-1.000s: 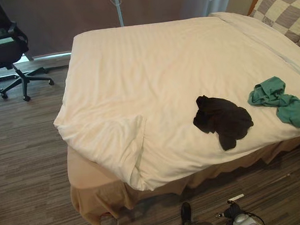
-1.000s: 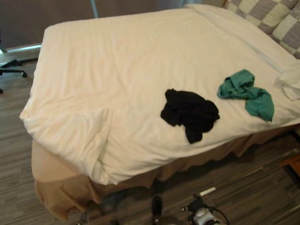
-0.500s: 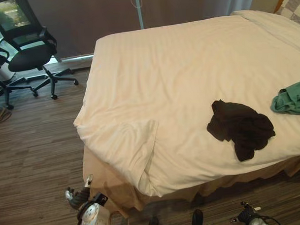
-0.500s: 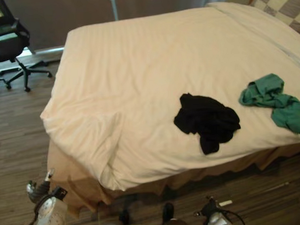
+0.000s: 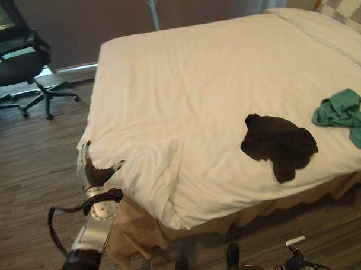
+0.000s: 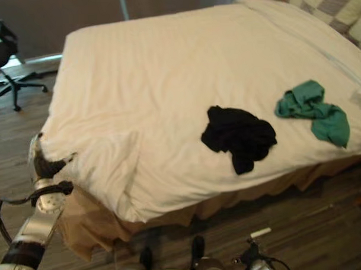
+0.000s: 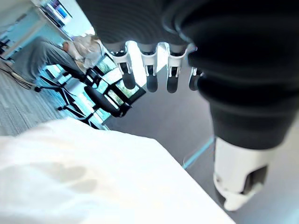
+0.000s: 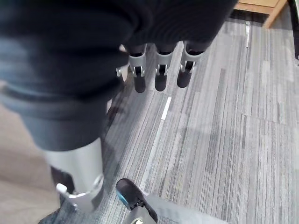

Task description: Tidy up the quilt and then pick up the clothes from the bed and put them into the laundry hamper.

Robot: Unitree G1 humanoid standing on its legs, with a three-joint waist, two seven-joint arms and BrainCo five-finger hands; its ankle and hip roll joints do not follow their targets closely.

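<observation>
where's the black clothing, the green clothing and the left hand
black clothing (image 5: 279, 144), left eye view, middle of the heap
green clothing (image 6: 313, 111), right eye view, middle of the bundle
left hand (image 5: 94, 172), left eye view, dark back cover

No text, label, number or sign can be read anywhere — not on the white quilt (image 5: 197, 93), not on the black garment (image 5: 279, 144) or the green garment (image 6: 313, 111), and not on the office chair (image 5: 19, 63).
</observation>
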